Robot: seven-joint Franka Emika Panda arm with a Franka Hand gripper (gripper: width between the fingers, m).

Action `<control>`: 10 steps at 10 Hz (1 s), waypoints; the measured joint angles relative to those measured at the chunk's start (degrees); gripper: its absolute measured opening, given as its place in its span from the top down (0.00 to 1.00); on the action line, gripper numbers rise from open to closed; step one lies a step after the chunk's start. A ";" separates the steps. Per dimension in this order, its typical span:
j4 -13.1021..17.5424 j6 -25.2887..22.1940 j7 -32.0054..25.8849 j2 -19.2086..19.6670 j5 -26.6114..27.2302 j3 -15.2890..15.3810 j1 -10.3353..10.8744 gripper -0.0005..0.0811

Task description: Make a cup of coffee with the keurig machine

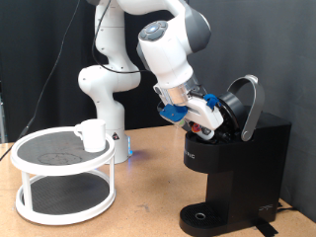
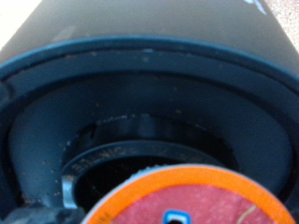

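The black keurig machine [image 1: 247,163] stands at the exterior view's right with its rounded lid [image 1: 247,99] hinged up. My gripper [image 1: 209,118] reaches into the open top, just above the brew chamber. In the wrist view a small pod with a red-orange top [image 2: 177,194] sits close to the camera, in the gripper and right over the round dark chamber [image 2: 140,140]. The fingers themselves barely show there. The white cup [image 1: 92,134] stands on a rack at the exterior view's left, far from the gripper.
The cup's rack is a white round two-tier stand [image 1: 59,188] with a dark mesh top. The machine's round drip tray [image 1: 205,217] has nothing on it. The arm's base [image 1: 104,109] stands behind the stand on the wooden table [image 1: 148,207].
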 joint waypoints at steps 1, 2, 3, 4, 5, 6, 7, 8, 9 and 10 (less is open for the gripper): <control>0.00 0.12 0.36 0.14 0.00 0.00 -0.01 0.53; 0.00 0.20 0.52 0.34 0.00 0.00 -0.02 0.53; 0.01 0.35 0.53 0.56 0.00 0.00 -0.02 0.53; 0.01 0.60 0.53 0.70 0.09 0.00 -0.02 0.26; 0.02 0.77 0.36 0.70 0.46 0.00 -0.02 0.26; 0.06 0.80 -0.28 0.63 1.37 -0.01 -0.04 0.13; 0.20 0.27 -1.30 0.37 2.46 -0.11 -0.11 0.10; 0.44 -1.21 -2.42 -0.28 3.52 -0.36 -0.26 0.10; 0.80 -3.53 -3.35 -1.26 4.19 -0.66 -0.59 0.10; 0.94 -5.04 -3.44 -2.37 4.10 -0.89 -0.85 0.10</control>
